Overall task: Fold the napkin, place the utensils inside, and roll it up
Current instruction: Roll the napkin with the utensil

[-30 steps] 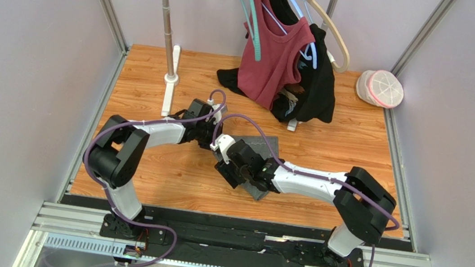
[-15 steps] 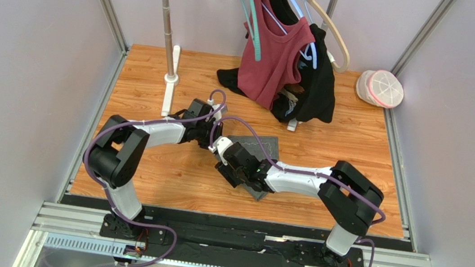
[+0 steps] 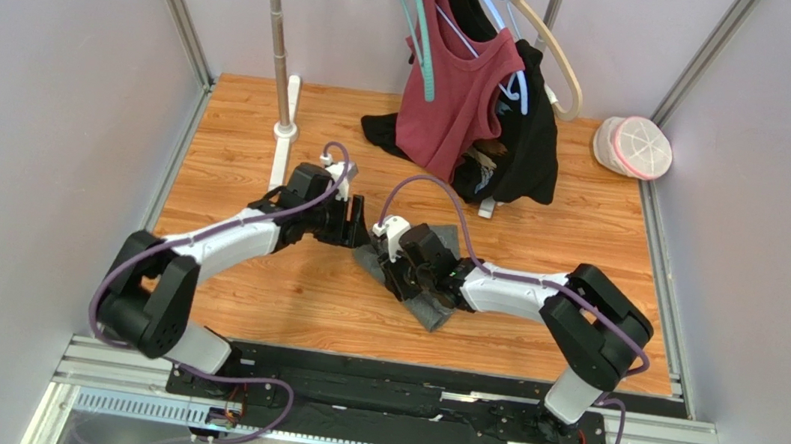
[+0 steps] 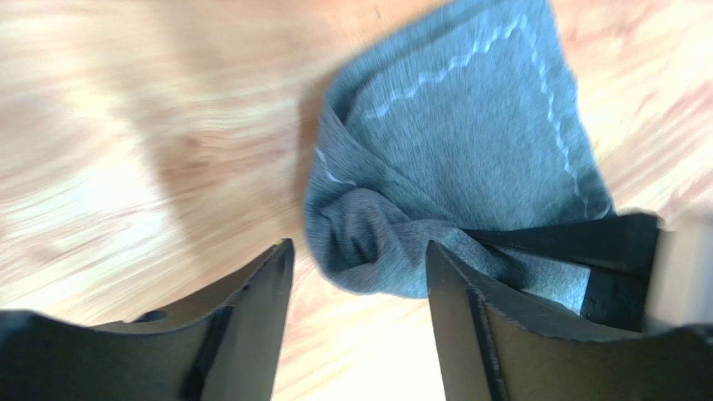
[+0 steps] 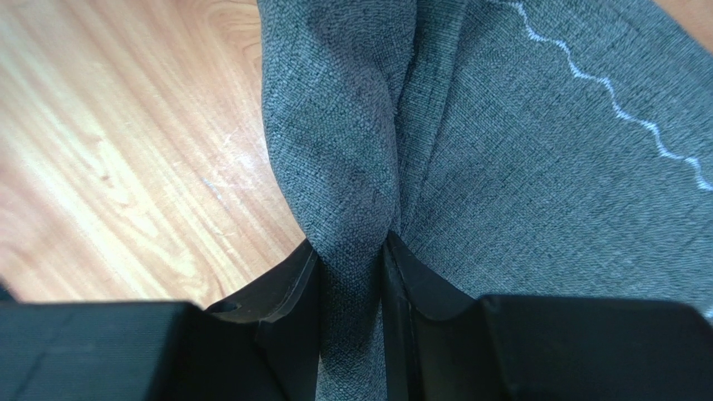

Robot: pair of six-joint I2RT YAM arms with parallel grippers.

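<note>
Top view: my two arms meet over the middle of the wooden table. My left gripper is just left of centre. My right gripper is close beside it, resting on the dark grey napkin, which lies rumpled at centre frame with its near edge slanting down to the lower right. No spoon shows in any view.

Left wrist view: my left fingers stand apart at the bottom of the frame, holding nothing. The napkin's bunched corner lies just above the gap between them, and the flat cloth spreads away to the upper right. A black finger of my right gripper shows at the right edge, against the cloth.

Right wrist view: my right fingers are clamped on a raised ridge of napkin that runs straight up the frame.

So I judge that my right hand has the cloth, and my left is nearest the loose corner, which lies straight ahead.
</note>
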